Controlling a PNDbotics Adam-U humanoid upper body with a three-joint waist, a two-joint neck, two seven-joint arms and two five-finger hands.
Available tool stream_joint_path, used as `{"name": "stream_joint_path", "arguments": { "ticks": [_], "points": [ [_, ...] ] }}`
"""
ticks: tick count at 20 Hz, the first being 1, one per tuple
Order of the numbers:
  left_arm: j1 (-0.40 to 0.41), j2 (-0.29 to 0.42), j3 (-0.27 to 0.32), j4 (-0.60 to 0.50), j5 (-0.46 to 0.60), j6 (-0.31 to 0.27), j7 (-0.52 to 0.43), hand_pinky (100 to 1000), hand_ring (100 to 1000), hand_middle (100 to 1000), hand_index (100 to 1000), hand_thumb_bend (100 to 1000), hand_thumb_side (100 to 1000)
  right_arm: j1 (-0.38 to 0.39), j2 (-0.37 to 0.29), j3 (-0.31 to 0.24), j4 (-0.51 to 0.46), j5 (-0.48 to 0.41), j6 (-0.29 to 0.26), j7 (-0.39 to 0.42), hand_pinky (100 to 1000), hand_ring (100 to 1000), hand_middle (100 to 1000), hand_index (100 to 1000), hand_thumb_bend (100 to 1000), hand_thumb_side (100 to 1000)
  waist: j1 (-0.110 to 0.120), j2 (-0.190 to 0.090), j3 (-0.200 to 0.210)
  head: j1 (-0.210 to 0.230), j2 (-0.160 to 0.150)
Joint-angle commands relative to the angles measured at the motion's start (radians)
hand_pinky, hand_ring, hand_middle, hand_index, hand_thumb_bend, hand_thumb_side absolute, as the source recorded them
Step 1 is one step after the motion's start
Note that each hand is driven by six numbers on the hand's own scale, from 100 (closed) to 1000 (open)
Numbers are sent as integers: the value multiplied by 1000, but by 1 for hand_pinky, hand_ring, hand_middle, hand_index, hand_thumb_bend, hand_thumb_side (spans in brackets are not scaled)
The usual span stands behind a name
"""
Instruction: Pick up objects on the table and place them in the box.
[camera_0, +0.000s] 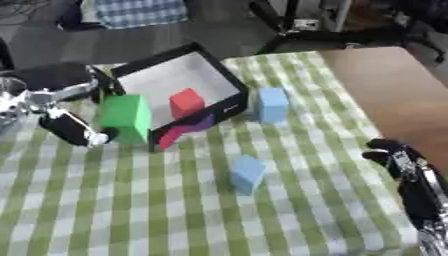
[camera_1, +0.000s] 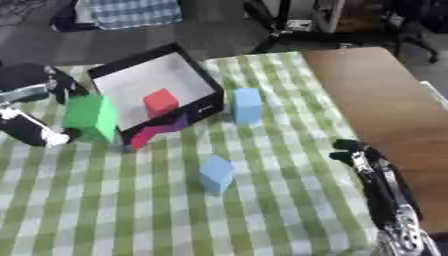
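Left hand: your black and silver left hand (camera_0: 74, 127) comes in from the left edge, its fingers curled against the near side of the tall green foam block (camera_0: 125, 119), apparently gripping it.
Green block: it is held in the air near the box's near left corner; it is not inside.
Box: the shallow black-walled cardboard box with a pale grey floor (camera_0: 171, 77) sits tilted on the green and white checked tablecloth (camera_0: 131, 210).
Done: one small red foam cube (camera_0: 186, 102) lies inside the box, near its front wall.
Print: a magenta shape (camera_0: 175, 134) shows at the box's front wall; it is printed on the box, not an object.
Left to do: a light blue upright block (camera_0: 273, 104) stands just beside the box's right corner, and a second light blue block (camera_0: 247, 173) lies tilted, well apart.
Right hand: your right hand (camera_1: 372, 167) rests idle at the lower right; its fingers are open.
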Motion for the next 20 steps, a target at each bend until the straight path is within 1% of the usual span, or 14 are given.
{"name": "stream_joint_path", "arguments": {
  "ticks": [1, 3, 4, 6, 8, 9, 11, 12, 14, 15, 17, 18, 19, 20],
  "points": [
    [-84, 6, 17, 45, -40, 16, -10, 748, 640, 641, 630, 194, 306, -5, -25, -4, -8, 2, -1, 5, 886, 712, 700, 737, 100, 771, 9, -28, 0, -4, -2],
    [-145, -51, 1, 140, -91, 12, -14, 747, 645, 648, 640, 220, 334, -4, -24, -3, -7, 1, -1, 6, 887, 712, 700, 737, 100, 771, 6, -30, -1, -5, -2],
    [-176, -88, -6, 199, -126, 5, -12, 748, 646, 649, 641, 220, 334, -3, -23, -3, -7, 1, -1, 6, 887, 712, 700, 737, 100, 771, 4, -31, -3, -5, -2],
    [-230, -168, -8, 333, -222, -18, 3, 751, 658, 661, 648, 239, 340, -2, -22, -2, -6, -1, 0, 6, 887, 712, 699, 737, 100, 771, 0, -30, -7, -5, -2],
    [-269, -248, 14, 476, -324, -44, 38, 751, 656, 660, 648, 239, 340, -3, -18, 1, -6, -4, 0, 8, 887, 712, 699, 737, 100, 771, -4, -29, -12, -3, -2],
    [-281, -280, 29, 535, -363, -56, 61, 752, 655, 660, 651, 248, 360, -4, -17, 3, -6, -6, 0, 10, 887, 712, 699, 737, 100, 771, -6, -28, -15, -2, -2],
    [-298, -334, 64, 634, -429, -72, 114, 752, 654, 659, 651, 249, 365, -5, -15, 6, -6, -8, 0, 14, 887, 712, 699, 737, 100, 771, -9, -26, -21, 1, -2],
    [-305, -356, 81, 673, -458, -74, 141, 750, 650, 658, 653, 262, 387, -5, -16, 7, -6, -9, 0, 15, 887, 712, 698, 737, 100, 772, -10, -24, -26, 1, -2],
    [-320, -398, 116, 745, -508, -63, 197, 748, 641, 652, 654, 270, 404, -5, -17, 9, -5, -13, 1, 16, 887, 712, 698, 737, 100, 773, -12, -21, -33, 3, -2],
    [-326, -416, 131, 775, -524, -57, 225, 746, 633, 646, 667, 308, 443, -5, -17, 10, -5, -14, 1, 17, 887, 712, 698, 737, 100, 773, -12, -20, -35, 5, -2],
    [-336, -442, 152, 820, -538, -47, 274, 745, 630, 645, 698, 329, 462, -7, -16, 12, -5, -16, 1, 20, 887, 712, 698, 737, 100, 772, -13, -18, -38, 8, -2],
    [-338, -452, 156, 833, -540, -46, 293, 745, 631, 652, 734, 404, 541, -8, -16, 13, -6, -17, 1, 21, 887, 712, 698, 737, 100, 772, -13, -18, -40, 9, -2],
    [-339, -459, 156, 842, -539, -48, 308, 745, 633, 657, 769, 441, 579, -8, -15, 13, -6, -17, 2, 22, 887, 712, 698, 737, 100, 772, -13, -18, -41, 9, -2],
    [-338, -465, 154, 848, -536, -55, 315, 745, 634, 658, 780, 453, 591, -8, -15, 13, -5, -18, 2, 22, 887, 711, 698, 737, 100, 772, -12, -17, -42, 8, -2]
  ]
}}
